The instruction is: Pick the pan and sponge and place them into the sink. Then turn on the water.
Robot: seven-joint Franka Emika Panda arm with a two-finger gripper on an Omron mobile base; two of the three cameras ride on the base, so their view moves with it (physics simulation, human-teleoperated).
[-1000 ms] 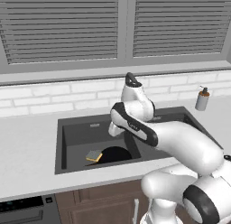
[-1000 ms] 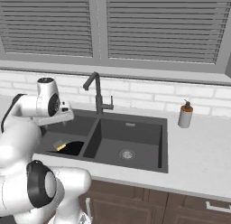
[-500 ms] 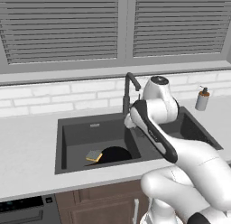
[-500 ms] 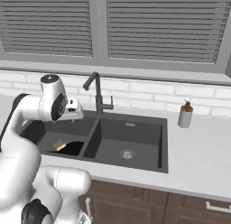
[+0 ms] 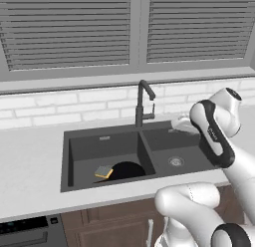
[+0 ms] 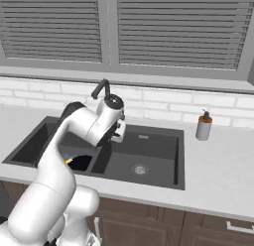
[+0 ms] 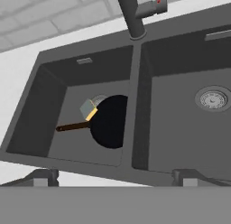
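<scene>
The black pan (image 7: 109,120) lies flat in the left basin of the dark grey sink (image 7: 135,90), its brown handle pointing to the basin's left wall. The yellow sponge (image 7: 89,109) rests at the pan's rim, next to the handle. Both also show in the left base view: pan (image 5: 127,170), sponge (image 5: 103,171), sink (image 5: 99,150). My gripper (image 7: 115,178) is open and empty, hanging above the sink near the divider. In the right base view the gripper (image 6: 118,135) hovers over the divider, in front of the gooseneck faucet (image 6: 101,87).
The faucet (image 5: 142,104) stands behind the divider with a small lever on its right side. A soap dispenser bottle (image 6: 202,127) stands on the counter right of the sink. The right basin holds just its round drain (image 7: 212,99). A tiled wall and shuttered window rise behind.
My arm has swung right, from over the left basin to the divider. The gripper stayed open. Pan and sponge have not moved.
</scene>
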